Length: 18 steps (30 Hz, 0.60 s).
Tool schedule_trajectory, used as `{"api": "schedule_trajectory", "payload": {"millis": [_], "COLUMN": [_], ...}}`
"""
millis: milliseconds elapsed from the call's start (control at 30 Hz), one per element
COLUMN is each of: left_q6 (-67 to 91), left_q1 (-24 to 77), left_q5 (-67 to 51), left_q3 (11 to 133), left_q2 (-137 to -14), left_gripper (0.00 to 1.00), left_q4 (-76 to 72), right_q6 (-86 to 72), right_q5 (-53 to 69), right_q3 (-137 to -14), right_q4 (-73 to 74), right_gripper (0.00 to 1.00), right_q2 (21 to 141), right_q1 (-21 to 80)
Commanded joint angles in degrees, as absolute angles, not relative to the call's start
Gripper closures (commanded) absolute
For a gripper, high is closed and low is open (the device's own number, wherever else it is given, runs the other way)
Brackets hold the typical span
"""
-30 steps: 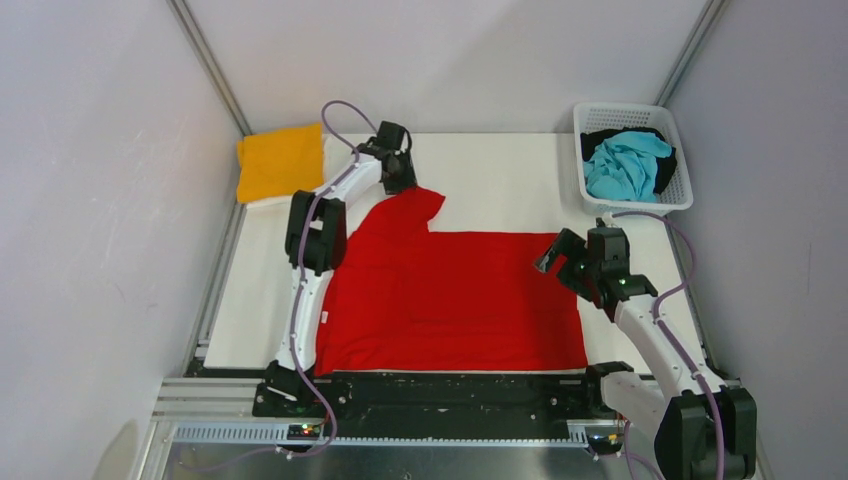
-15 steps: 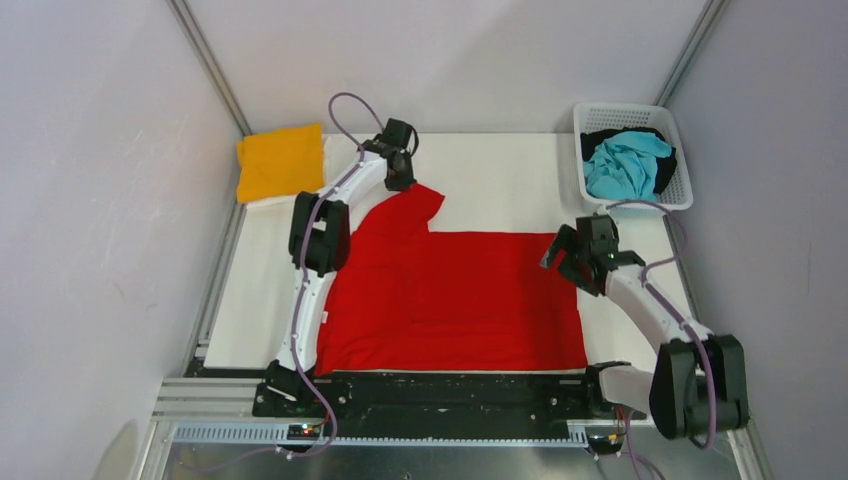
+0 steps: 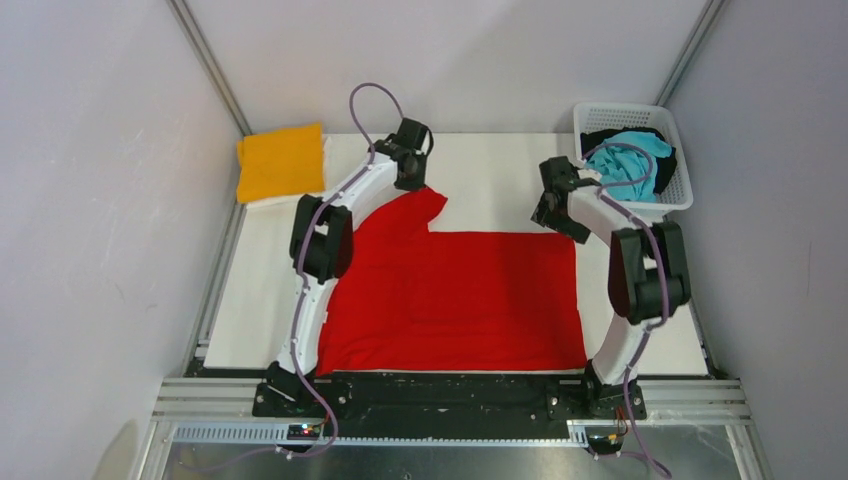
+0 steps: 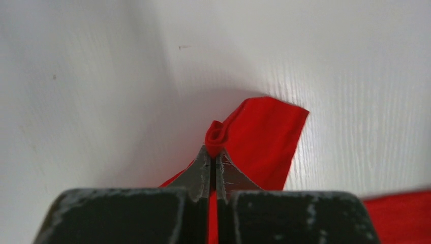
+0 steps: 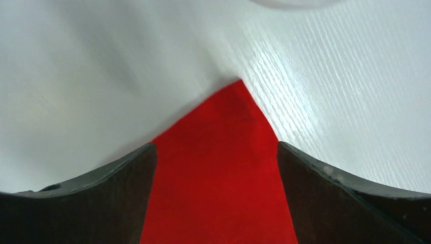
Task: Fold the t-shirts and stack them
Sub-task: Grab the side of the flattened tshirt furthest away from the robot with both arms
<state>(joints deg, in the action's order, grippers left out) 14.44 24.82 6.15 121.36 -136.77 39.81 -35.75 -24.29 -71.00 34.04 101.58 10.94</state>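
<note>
Movement: right gripper [image 5: 214,150] has swung to the far right corner of the red t-shirt [image 3: 470,290], jaws apart astride it; left gripper [image 4: 212,153] has just clamped on its sleeve tip.

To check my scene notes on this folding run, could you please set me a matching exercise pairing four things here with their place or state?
Column one:
1. red t-shirt
2. orange-yellow t-shirt
3. turquoise t-shirt
4. left gripper

Column two:
A. in the white basket
B. folded at the far left corner of the table
C. spread across the middle of the table
D. fingers shut on a pinch of red cloth

Pairs: 1-C, 2-B, 3-A, 4-D.
</note>
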Motion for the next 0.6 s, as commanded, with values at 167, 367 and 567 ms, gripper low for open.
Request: {"api": "schedule_trajectory", "payload": {"millis": [167, 367, 567], "left_q6": [10.19, 9.17, 9.16], "left_q1": [25.85, 27.13, 28.19], "left_q5": [6.51, 7.95, 10.00], "left_q3": [116.20, 111.23, 105.23], "left_q2": [-127.99, -123.09, -118.22], "left_gripper": [1.00, 1.00, 1.00], "left_q4": [36.99, 35.48, 33.65], "right_q6": [-41.17, -42.99, -43.74], "right_q5": [-35.88, -35.84, -34.92], "right_q3": [-82.13, -82.27, -81.34], "right_q4": [44.48, 47.71, 48.28], "right_gripper": [0.10, 0.13, 0.25], "right_q2": [113.73, 115.89, 116.28], "right_q1": [12.37, 12.85, 13.45]}}
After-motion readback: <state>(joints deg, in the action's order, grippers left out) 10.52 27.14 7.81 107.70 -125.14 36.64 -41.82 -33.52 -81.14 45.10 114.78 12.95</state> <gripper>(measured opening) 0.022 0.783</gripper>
